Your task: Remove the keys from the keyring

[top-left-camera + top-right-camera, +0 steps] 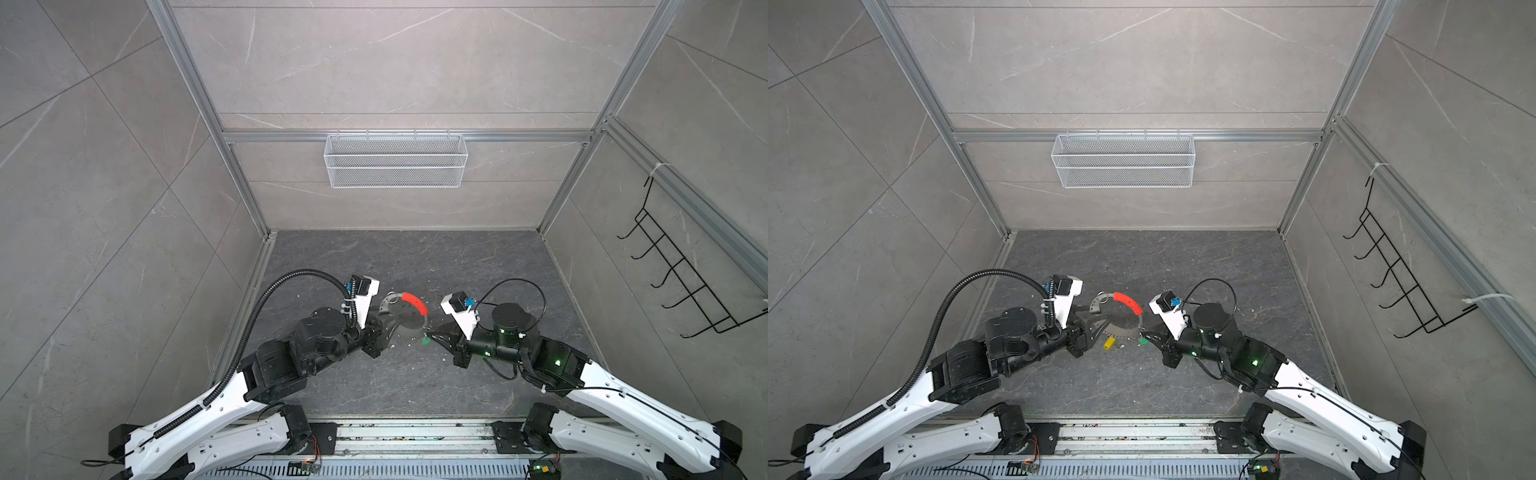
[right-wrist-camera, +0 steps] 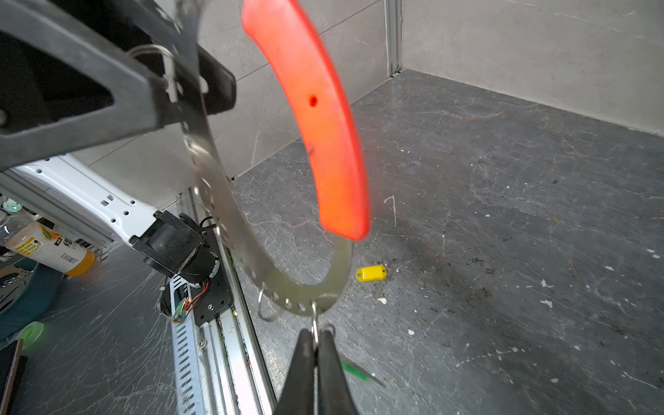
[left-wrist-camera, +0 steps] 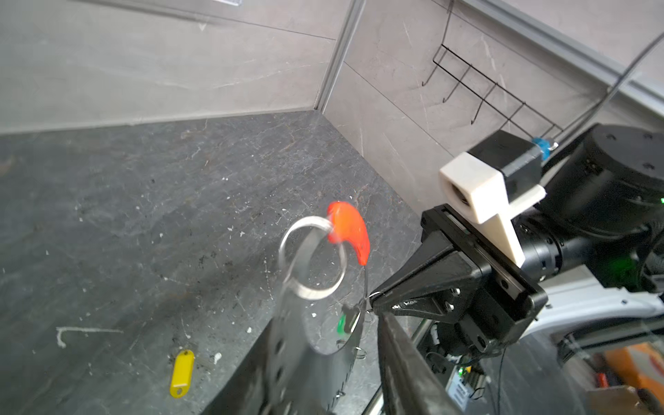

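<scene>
Saw the left arm [image 1: 316, 332] and the right arm [image 1: 507, 328] bent low over the dark counter [image 1: 374, 257], elbows out, wrists turned in toward each other. Found the keyring [image 1: 1128, 302] up in the air between them, red part on the far side. Found the left end effector [image 1: 1096, 319] let loose, fingers [image 2: 90, 93] apart on each side of it. Could not tell if it touched them. Found the right end effector [image 2: 315, 335] squeezed tight on a small ring [image 2: 315, 316] hooked through the keyring, tip pointed at the left one. Saw the green key [image 3: 342, 323] dangling under that small ring, blurry. Saw the yellow key [image 3: 182, 373] flat on the counter, off the keyring, near the left end effector.
</scene>
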